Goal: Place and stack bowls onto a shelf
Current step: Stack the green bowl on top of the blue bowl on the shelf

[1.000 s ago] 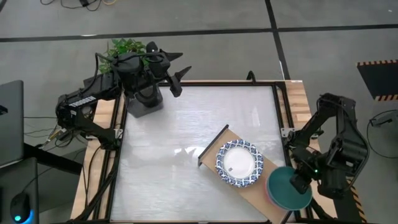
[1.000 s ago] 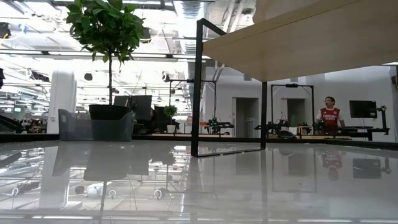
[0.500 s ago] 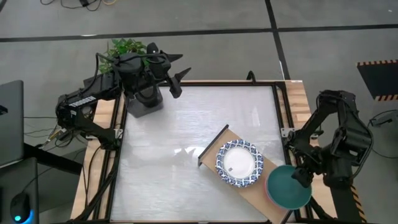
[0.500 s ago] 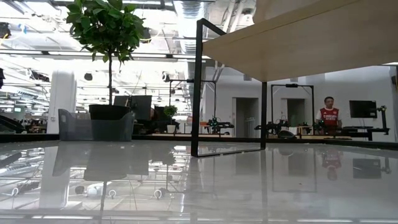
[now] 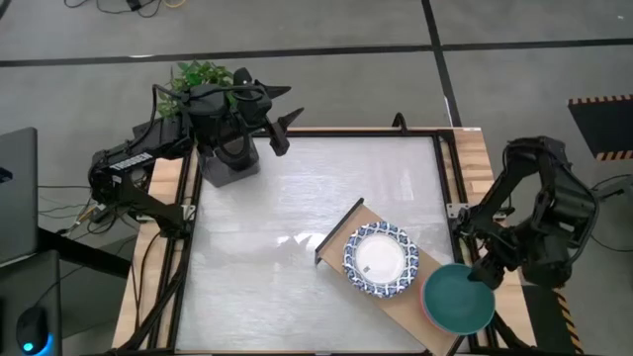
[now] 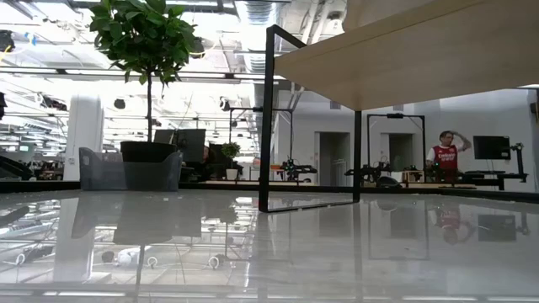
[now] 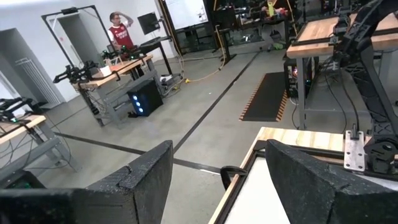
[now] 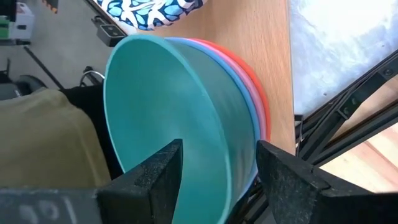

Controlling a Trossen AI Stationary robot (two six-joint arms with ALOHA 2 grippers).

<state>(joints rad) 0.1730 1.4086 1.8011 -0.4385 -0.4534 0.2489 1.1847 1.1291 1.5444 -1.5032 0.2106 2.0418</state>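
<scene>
High view: the right tool [image 5: 482,278], jaws part open, is now at the rim of the green bowl [image 5: 458,300] stacked on the shelf [image 5: 415,307].

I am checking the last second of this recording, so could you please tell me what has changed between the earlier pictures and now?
The right tool has let go of the green bowl and risen a little; it is now part open. The bowl stays on top of the stack at the shelf's end. The patterned bowl and the left tool, open near the plant, have not moved.
</scene>
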